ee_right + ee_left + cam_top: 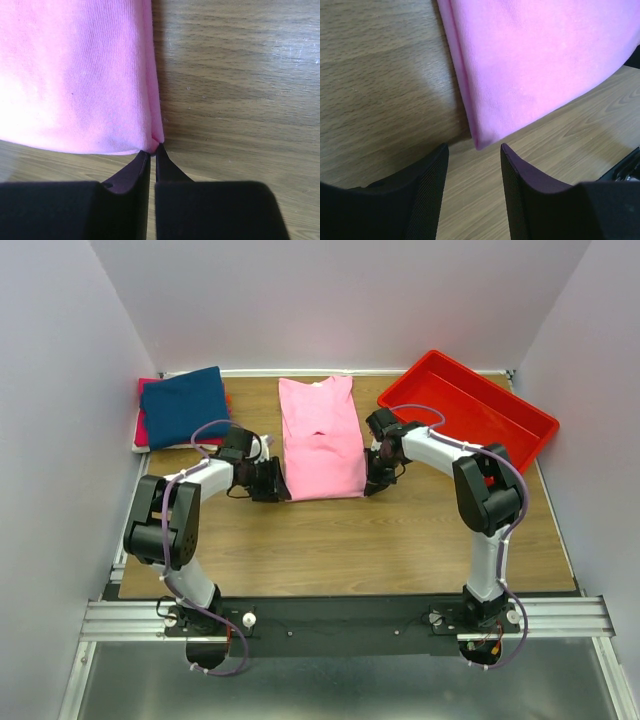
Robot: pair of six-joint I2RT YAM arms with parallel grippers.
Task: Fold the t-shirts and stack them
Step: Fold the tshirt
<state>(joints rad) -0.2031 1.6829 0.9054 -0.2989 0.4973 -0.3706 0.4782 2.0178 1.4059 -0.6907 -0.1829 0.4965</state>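
The light pink t-shirt (320, 440) lies in the middle of the table, folded into a long strip with its collar toward the back. My left gripper (272, 482) is open at the shirt's near left corner (478, 142); that corner sits just ahead of the gap between the fingers (431, 185) and nothing is between them. My right gripper (373, 480) is shut on the shirt's near right corner (155, 137), the tips pinching the cloth edge. A folded navy blue t-shirt (185, 405) tops a pile at the back left, with red-magenta (145, 425) and white (142, 445) cloth showing beneath it.
A rigid red plastic tray (480, 415) sits tilted at the back right, close behind the right arm. White walls close off the back and sides. Bare wooden table (340, 550) lies between the shirt and the arm bases.
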